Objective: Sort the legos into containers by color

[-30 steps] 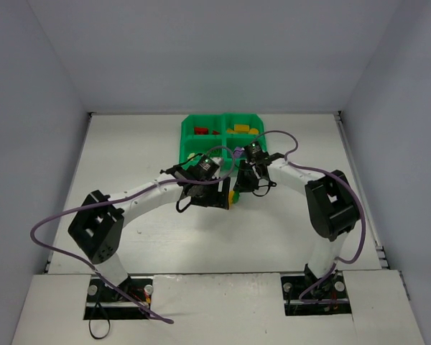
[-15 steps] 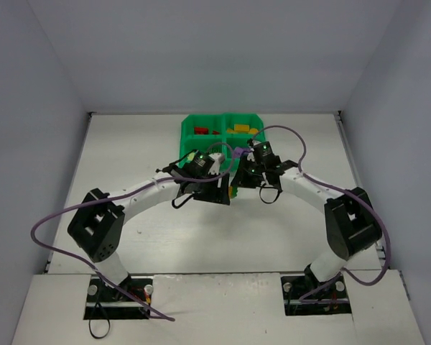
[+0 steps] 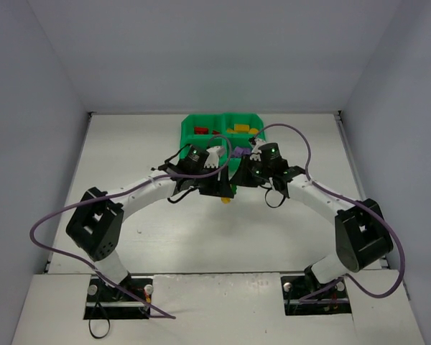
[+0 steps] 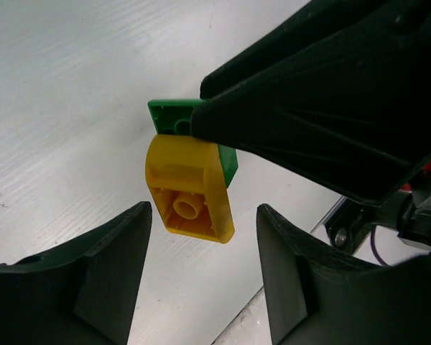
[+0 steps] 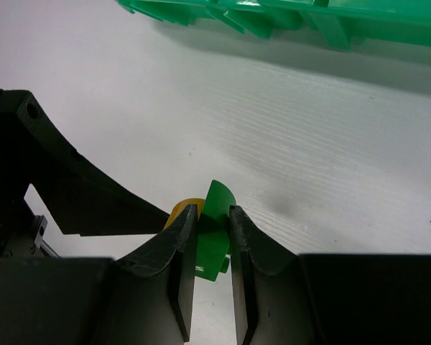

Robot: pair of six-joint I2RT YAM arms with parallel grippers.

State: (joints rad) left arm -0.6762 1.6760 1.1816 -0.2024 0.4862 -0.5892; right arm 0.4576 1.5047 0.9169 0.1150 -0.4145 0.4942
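My right gripper is shut on a green lego held above the table. A yellow lego is stuck to that green lego and hangs from it. My left gripper is open, its fingers on either side just below the yellow lego and not touching it. In the top view both grippers meet in front of the green tray, with the yellow lego showing under them. The tray's back compartments hold red legos and yellow legos. The arms partly hide its front compartments.
The tray's near wall lies just beyond my right gripper. Purple cables loop over both arms. Grey walls enclose the white table on three sides.
Both wrists have moved a little toward the tray and farther apart. The right arm's elbow has swung out to the right and nearer. The joined legos have shifted upward.
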